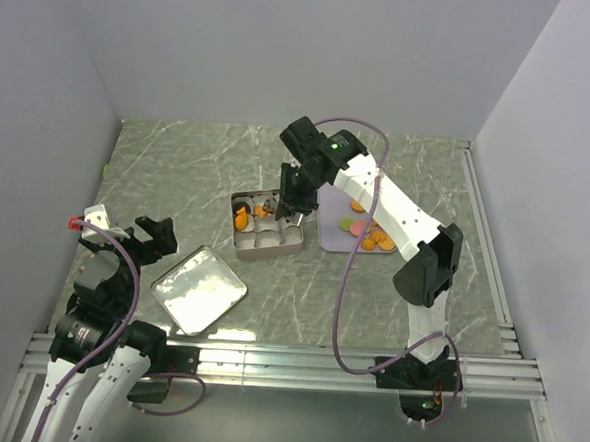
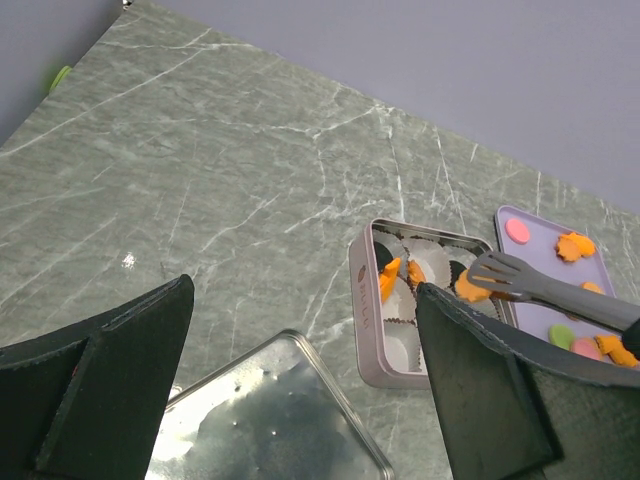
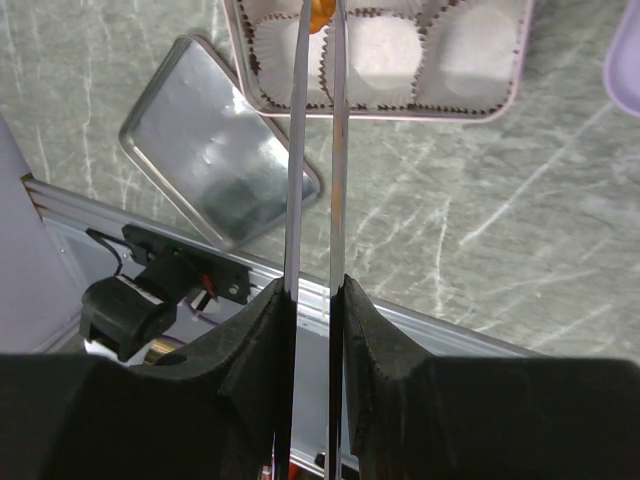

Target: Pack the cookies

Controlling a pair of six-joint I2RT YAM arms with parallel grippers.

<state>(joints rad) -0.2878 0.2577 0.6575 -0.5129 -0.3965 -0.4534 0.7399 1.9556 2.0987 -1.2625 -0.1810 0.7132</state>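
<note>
Bright, even light from above; white glare washes out the lid (image 1: 199, 289); only faint shadows fall beside it.

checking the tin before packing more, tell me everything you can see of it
The tin is square, pale pink metal, lidless, flat on the table, just left of the lavender tray. White pleated paper cups fill its compartments; some hold orange cookies. Tongs held by the right gripper reach over it.
</note>
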